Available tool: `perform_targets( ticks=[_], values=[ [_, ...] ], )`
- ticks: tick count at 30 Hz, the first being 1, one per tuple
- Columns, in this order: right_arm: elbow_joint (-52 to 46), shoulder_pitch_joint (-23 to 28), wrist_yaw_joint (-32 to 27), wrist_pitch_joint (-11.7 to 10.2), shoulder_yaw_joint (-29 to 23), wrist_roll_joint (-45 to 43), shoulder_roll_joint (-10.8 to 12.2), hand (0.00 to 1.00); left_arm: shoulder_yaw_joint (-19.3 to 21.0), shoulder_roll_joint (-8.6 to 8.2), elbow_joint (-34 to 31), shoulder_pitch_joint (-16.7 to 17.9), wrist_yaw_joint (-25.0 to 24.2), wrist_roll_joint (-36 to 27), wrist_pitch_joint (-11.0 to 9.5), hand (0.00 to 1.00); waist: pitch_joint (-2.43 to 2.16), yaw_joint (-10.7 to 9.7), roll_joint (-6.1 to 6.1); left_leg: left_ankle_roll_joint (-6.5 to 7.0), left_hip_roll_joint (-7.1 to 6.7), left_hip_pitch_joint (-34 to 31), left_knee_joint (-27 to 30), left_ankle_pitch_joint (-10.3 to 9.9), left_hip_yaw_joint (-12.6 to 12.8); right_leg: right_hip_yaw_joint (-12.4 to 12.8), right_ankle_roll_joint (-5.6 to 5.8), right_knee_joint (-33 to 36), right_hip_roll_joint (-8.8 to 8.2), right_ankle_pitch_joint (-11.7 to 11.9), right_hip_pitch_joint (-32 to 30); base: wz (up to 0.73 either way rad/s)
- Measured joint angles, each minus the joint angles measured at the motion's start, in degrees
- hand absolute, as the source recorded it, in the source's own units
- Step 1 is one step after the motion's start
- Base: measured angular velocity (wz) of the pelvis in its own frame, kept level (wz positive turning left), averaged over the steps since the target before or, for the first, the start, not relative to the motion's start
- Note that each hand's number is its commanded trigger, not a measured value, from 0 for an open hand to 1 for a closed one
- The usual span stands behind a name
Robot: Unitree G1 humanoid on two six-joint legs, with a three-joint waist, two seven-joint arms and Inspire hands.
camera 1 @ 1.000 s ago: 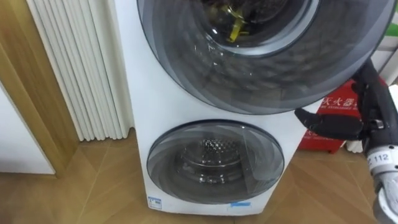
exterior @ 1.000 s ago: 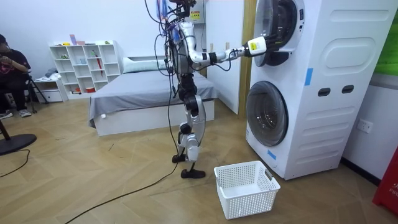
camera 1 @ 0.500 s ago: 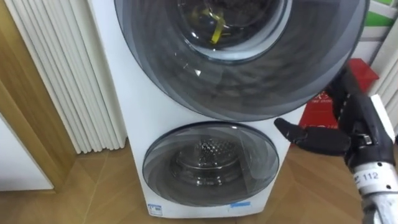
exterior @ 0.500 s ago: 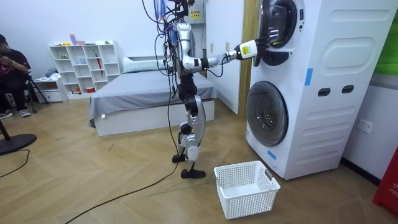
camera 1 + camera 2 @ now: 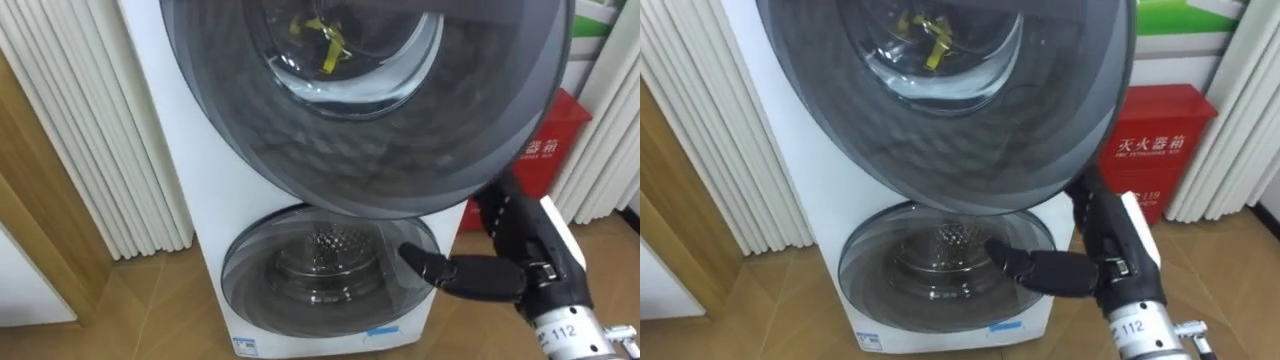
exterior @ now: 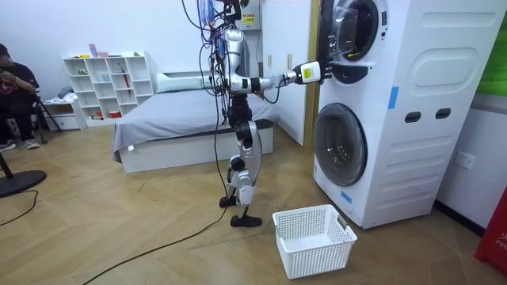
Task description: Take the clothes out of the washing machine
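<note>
Two white washers are stacked before me. The upper machine's round dark door (image 5: 400,150) stands partly swung out toward me. Through its glass I see something yellow (image 5: 325,40) among dark cloth in the drum. My right hand (image 5: 510,270) is at the door's lower right rim, just in front of the lower machine's shut door (image 5: 320,265). The same hand (image 5: 1100,265) reaches up behind the rim. In the room view I stand upright about a step from the washers, right arm stretched out to the upper door (image 6: 337,43).
A white laundry basket (image 6: 313,237) sits on the wooden floor beside my feet. A red cabinet (image 5: 1160,150) stands right of the washers, white pleated panels (image 5: 90,150) to their left. A bed (image 6: 182,119) and a seated person (image 6: 12,87) are behind me.
The upper door has swung further out from the machine. My right hand has come back toward me with its rim, lower and more to the left in my view.
</note>
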Motion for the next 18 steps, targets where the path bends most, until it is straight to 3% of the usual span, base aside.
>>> perform_targets(
  ticks=[7, 18],
  values=[
    [-1.55, 0.25, 3.83, 1.26, 1.23, -0.19, 1.78, 0.0, -0.43, -0.2, 0.61, -0.08, 0.21, -0.74, 0.05, 0.0, 0.09, -0.46, 0.21, -0.01, 0.03, -0.18, -0.07, -0.01, 1.57, 2.07, 0.12, 0.1, 0.61, 0.22, -1.01, -0.15],
    [-1.61, 0.68, 8.09, 1.48, 5.72, -1.91, 3.82, 0.0, -1.59, -0.44, 0.52, -3.27, 0.22, -0.85, -0.02, 0.0, 0.45, -0.95, 1.15, -0.01, 0.34, -0.06, -0.6, -0.01, 1.88, 3.42, -0.13, 1.0, 0.91, 0.42, -2.2, -0.09]
  ],
)
